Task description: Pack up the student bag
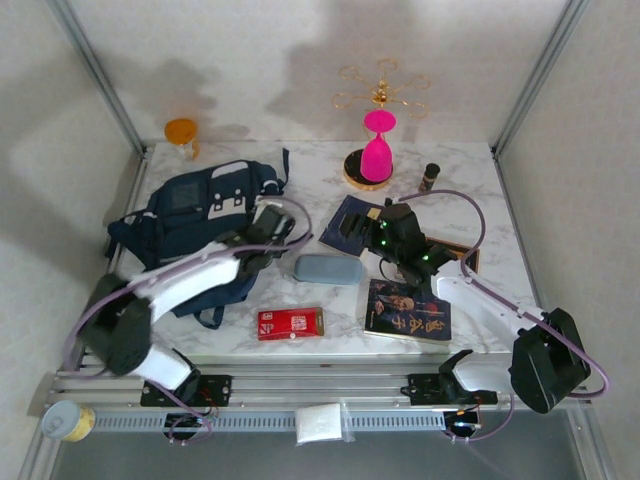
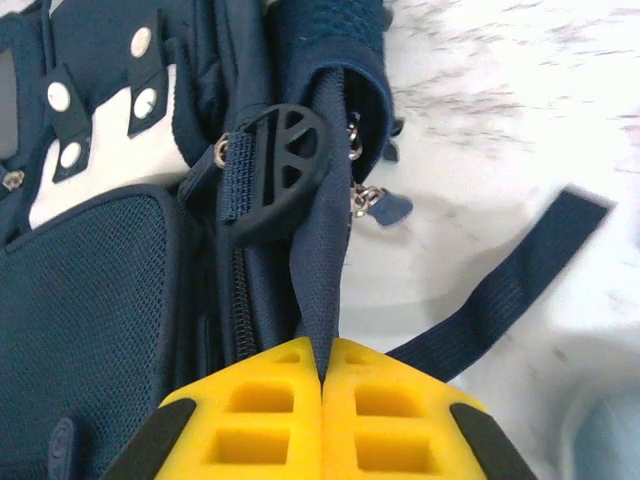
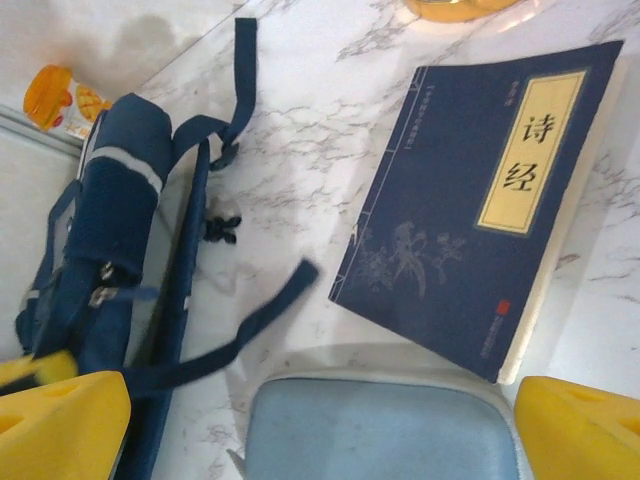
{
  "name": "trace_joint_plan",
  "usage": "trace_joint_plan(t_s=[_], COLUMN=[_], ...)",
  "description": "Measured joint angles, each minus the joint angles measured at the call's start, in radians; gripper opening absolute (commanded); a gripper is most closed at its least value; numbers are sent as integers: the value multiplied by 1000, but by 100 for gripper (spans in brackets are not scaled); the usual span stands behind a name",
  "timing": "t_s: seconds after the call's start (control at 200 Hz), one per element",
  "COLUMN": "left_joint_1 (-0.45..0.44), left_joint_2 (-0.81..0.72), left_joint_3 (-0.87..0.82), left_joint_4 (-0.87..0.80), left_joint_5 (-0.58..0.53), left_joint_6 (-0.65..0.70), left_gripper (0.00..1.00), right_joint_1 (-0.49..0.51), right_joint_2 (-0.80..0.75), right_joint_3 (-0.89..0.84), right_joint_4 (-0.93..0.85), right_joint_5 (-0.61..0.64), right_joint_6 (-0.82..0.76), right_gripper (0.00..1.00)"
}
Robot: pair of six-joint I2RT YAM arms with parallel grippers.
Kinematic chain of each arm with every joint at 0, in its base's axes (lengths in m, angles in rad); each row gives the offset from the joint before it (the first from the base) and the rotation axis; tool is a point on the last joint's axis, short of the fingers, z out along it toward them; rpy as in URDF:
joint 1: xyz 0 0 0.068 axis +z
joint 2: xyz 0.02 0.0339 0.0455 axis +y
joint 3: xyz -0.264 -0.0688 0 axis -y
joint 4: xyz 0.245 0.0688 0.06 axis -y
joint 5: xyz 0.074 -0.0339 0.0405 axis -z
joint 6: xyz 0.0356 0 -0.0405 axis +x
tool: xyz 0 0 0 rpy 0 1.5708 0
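The student bag [image 1: 195, 215], a large navy fabric backpack with white and grey front patches, lies flat on the left half of the white marble worktop [image 1: 470, 190], its top toward the far left corner and its dark straps trailing over the stone toward the middle.

The left gripper [image 2: 322, 375] has its yellow fingers pressed together on a thin fold of navy cloth at the bag's right-hand edge, beside the zipper track and a round black plastic puller [image 2: 275, 170]. The right gripper [image 3: 320, 425] stands spread wide and holds nothing; it hangs over a light-blue oblong pencil case [image 1: 328, 269] near the middle of the worktop, with a navy paperback bearing a yellow title label [image 3: 480, 200] just beyond it.

The bag looks limp and fairly flat, so probably light. Being soft, it will likely sag and fold rather than lift as one piece, and may slide on the smooth marble. The stitched rim by the zipper seems the soundest hold: pulling it should raise only that flap and open the mouth. The loose straps could snag.
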Motion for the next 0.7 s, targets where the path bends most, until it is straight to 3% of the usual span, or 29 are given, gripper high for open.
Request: trace_joint_plan(t_s=[0.125, 0.28, 0.566, 0.696], left_joint_1=[-3, -3, -4, -3], left_joint_2=[-212, -247, -346, -433], left_joint_3=[-150, -239, -276, -276], left_joint_4=[3, -4, 6, 10], left_joint_5=[69, 145, 256, 279], left_joint_6=[-50, -99, -171, -225], left_gripper=[0, 0, 42, 50], right_joint_1=[40, 102, 144, 146], right_joint_2=[52, 209, 453, 563], right_joint_3=[8, 71, 205, 305], right_joint_4=[26, 87, 232, 253], right_joint_5=[-15, -81, -159, -187], right_joint_6=[23, 82, 193, 223], right_gripper=[99, 98, 85, 79])
